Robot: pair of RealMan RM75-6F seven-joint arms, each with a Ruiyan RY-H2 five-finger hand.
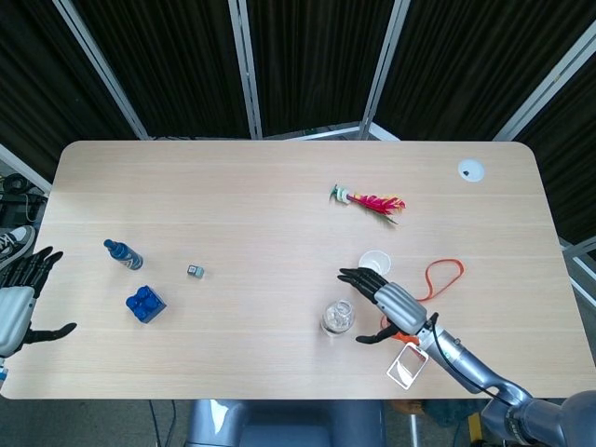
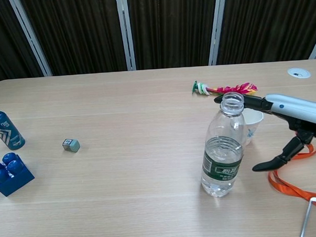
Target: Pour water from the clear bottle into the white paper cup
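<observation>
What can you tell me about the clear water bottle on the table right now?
The clear bottle stands upright on the table's near right part, cap off, mouth open. It looks like thin ribbed plastic with a dark green label band and is partly filled with water. Nothing touches it; the right hand is open beside it, apart.

Silver-grey right hand (image 1: 396, 303), slim black fingers (image 2: 270, 164)

Right hand (image 1: 389, 303) spread, empty, above table. Left hand (image 1: 19, 303) spread, empty, over the left edge.
</observation>
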